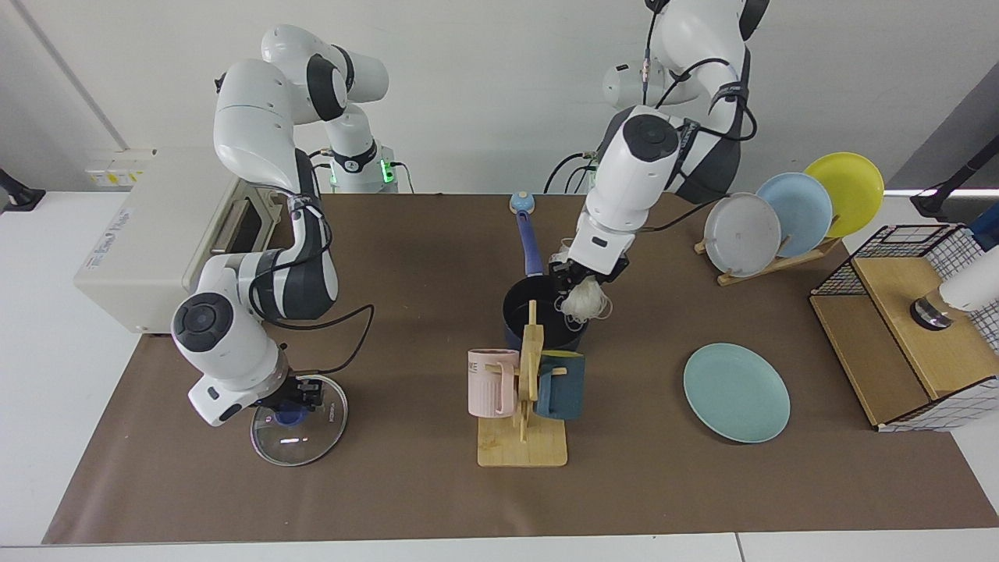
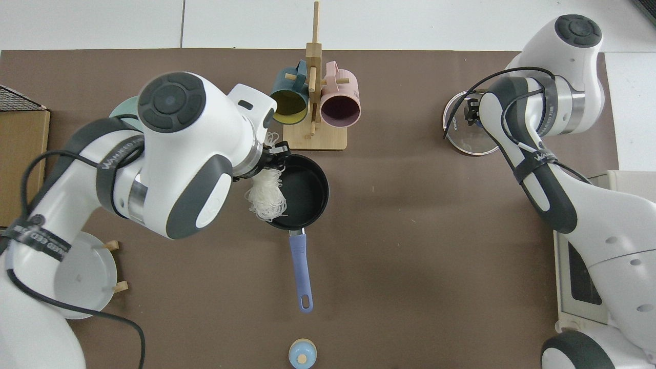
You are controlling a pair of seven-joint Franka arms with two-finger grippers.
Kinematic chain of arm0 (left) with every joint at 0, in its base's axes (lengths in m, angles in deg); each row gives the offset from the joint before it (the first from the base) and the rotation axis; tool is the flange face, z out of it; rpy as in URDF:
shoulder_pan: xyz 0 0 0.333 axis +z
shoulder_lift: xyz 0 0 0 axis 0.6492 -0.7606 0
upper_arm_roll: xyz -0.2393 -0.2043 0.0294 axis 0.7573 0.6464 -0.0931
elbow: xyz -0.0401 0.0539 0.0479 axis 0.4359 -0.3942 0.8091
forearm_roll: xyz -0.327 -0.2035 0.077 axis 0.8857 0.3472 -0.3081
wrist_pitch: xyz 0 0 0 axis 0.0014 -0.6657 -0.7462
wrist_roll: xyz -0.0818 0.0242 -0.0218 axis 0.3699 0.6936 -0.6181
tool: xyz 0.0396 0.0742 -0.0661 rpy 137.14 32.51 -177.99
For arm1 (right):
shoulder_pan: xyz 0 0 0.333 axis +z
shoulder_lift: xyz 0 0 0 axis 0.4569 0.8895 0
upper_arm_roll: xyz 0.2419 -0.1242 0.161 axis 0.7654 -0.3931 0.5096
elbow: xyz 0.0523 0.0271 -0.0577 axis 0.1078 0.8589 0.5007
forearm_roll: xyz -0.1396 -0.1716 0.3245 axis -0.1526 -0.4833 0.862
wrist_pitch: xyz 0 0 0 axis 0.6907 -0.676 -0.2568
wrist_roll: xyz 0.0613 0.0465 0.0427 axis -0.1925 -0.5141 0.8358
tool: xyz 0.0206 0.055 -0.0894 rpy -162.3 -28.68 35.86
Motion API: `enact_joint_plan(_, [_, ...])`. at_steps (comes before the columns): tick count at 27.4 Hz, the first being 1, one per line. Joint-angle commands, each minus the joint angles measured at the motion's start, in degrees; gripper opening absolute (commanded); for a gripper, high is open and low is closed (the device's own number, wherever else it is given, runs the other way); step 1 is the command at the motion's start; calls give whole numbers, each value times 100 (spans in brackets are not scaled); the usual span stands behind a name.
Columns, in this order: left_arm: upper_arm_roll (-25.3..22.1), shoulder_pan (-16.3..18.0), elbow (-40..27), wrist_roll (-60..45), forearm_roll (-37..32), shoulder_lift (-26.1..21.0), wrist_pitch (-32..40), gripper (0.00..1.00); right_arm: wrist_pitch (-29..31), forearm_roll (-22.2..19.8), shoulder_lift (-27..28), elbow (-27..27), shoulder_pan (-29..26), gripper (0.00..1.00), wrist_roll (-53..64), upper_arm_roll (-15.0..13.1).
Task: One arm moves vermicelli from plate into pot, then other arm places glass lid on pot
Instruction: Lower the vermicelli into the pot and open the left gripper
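Observation:
My left gripper [image 1: 576, 282] [image 2: 274, 156] is shut on the vermicelli [image 1: 585, 300] [image 2: 266, 197], a white tangle that hangs over one side of the rim of the dark pot [image 1: 517, 306] [image 2: 305, 189]. The pot's blue handle points toward the robots. Near the table's front stands the teal plate [image 1: 737, 393], bare; in the top view only a sliver of the plate [image 2: 119, 108] shows beside the arm. The glass lid [image 1: 300, 433] [image 2: 469, 141] lies flat on the table, and my right gripper [image 1: 293, 398] [image 2: 470, 114] is down at its blue knob.
A wooden mug rack [image 1: 521, 445] [image 2: 313, 141] with a pink and a teal mug stands right in front of the pot. Upright plates [image 1: 788, 211] sit in a rack behind the teal plate. A wire-and-wood box [image 1: 913, 336] and a white appliance [image 1: 148, 234] flank the mat.

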Motion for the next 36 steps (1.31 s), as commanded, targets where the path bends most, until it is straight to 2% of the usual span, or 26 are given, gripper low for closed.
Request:
enact_joint_plan(1, [-34,44,-942,-71,148,374,-877,0,-15,-75,-231,114,54,0,-83,30])
enact_joint_plan(6, [-16,-61,-1276,-124,148,339,-1168,0,-253,13,-644,131,90,0,-293,39])
enact_joint_plan(11, [-16,-211,-1620,-598,122,137,-2019,0,-718,31,-1022,219,81,0,-312,91])
enact_joint_plan(18, [-34,-229,-1646,-634,-10,-153,-2451,0,-991,109,-2059,1018,81,0,-268,92])
enact_joint_plan(19, [-42,-220,-1655,-634,-10,-162,-2495,3,-1009,144,-2182,1124,81,0,-259,92])
enact_joint_plan(20, [-42,-211,-1655,-642,-10,-171,-2513,14,-1061,171,-2305,1220,81,0,-259,92])
enact_joint_plan(23, [-51,-194,-1646,-616,-10,-188,-2504,79,-1298,259,-2552,1283,90,0,-259,92])
enact_joint_plan(24, [-51,-194,-1638,-599,-10,-188,-2470,84,-1403,285,-2639,1274,99,0,-259,92])
enact_joint_plan(27, [-69,-185,-1489,-581,-19,-127,-2408,97,-1615,355,-2824,1274,143,0,-250,109])
enact_joint_plan(29, [-95,-159,-1331,-572,-19,-40,-2198,98,-1746,382,-2947,1274,143,0,-241,118])
enact_joint_plan(36, [-384,-141,-312,-187,-45,207,-564,98,-2291,391,-3308,1283,195,0,-250,118])
